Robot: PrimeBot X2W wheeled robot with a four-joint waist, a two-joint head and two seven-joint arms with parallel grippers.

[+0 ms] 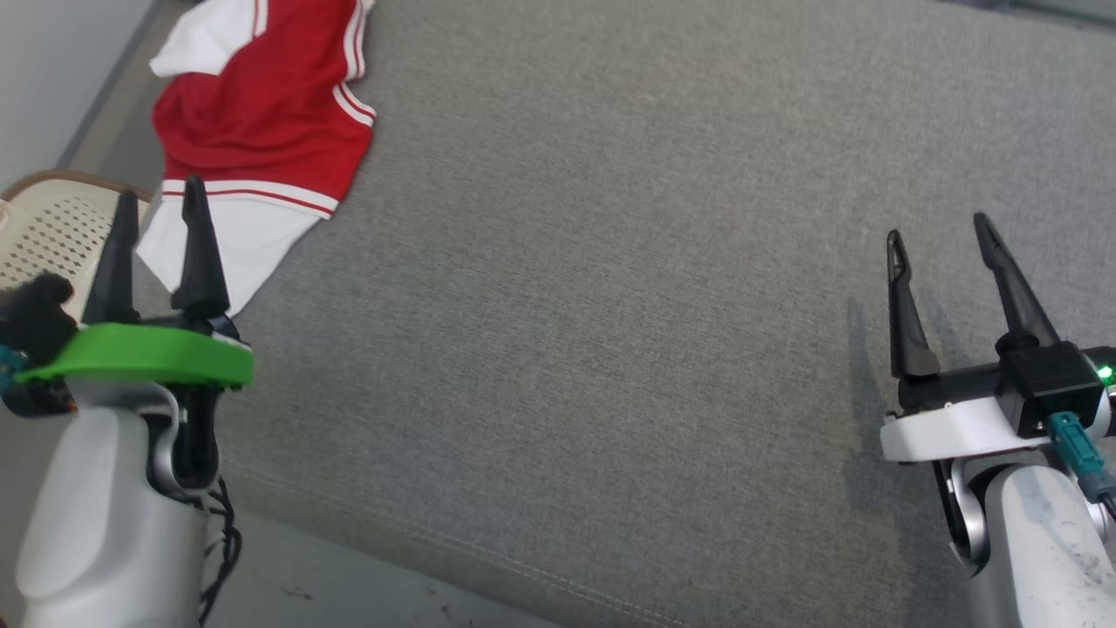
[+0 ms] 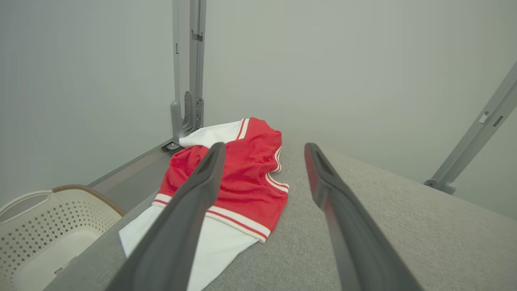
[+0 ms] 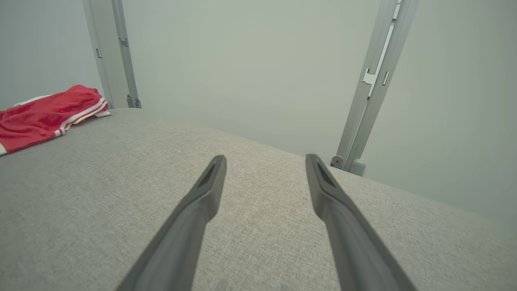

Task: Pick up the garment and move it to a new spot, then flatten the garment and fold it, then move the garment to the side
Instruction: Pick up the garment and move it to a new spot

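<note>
The garment (image 1: 261, 113) is a red and white shirt with striped trim, lying crumpled at the far left of the grey padded table (image 1: 610, 305). My left gripper (image 1: 159, 205) hovers open just short of its white near edge, nothing between the fingers. In the left wrist view the garment (image 2: 246, 182) lies ahead, partly behind my open left gripper (image 2: 264, 149). My right gripper (image 1: 937, 228) stands open over bare fabric at the right, far from the shirt. From the right wrist, the garment (image 3: 48, 115) shows at the far left, beyond the open right gripper (image 3: 265, 159).
A cream perforated laundry basket (image 1: 52, 231) stands off the table's left edge, below my left gripper; the left wrist view shows the basket (image 2: 48, 226) too. Grey frame posts (image 3: 373, 81) rise behind the table against a pale wall. The table's front edge (image 1: 436, 545) runs along the bottom.
</note>
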